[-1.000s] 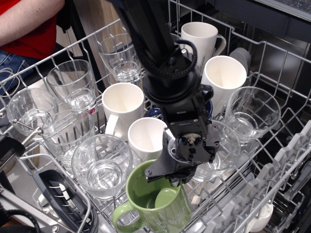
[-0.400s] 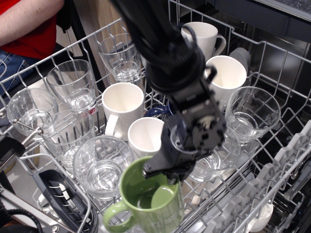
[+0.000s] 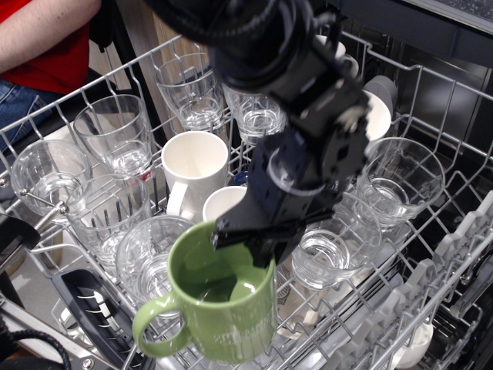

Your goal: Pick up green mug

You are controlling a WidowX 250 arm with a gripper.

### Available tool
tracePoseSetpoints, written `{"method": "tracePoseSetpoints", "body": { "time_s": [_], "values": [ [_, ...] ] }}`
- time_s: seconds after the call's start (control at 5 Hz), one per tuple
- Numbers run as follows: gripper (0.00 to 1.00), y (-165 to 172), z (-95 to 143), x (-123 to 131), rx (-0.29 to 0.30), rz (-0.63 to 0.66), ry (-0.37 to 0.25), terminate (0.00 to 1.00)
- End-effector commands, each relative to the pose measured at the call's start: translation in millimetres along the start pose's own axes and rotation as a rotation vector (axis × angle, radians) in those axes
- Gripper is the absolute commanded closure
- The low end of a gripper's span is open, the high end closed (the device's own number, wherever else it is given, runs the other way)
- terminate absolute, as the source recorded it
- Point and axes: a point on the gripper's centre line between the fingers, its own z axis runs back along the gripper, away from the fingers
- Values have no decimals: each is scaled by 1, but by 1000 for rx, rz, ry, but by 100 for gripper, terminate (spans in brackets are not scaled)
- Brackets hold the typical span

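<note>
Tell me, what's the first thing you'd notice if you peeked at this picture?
The big green mug near the bottom middle, with the black gripper clamped on its rim and holding it tilted above the dishwasher rack. Around it the rack is crowded with clear glasses and white mugs. In the top left corner there's a person's red shirt.

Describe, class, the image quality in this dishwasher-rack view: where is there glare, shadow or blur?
In the observation.image view, bright highlights glint on the clear glasses and along the glossy rim of the green mug; the black arm and gripper read as a dark mass with little detail, so how the jaws stand is hard to see; the upper-right dishwasher interior sits in deep shadow; the moving arm and gripper are clearly blurred.
</note>
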Motion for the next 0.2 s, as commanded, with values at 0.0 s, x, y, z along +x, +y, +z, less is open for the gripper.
{"method": "tracePoseSetpoints", "body": {
  "time_s": [0.0],
  "values": [
    [100,-17,67,20,-62,-31,2,100]
  ]
}}
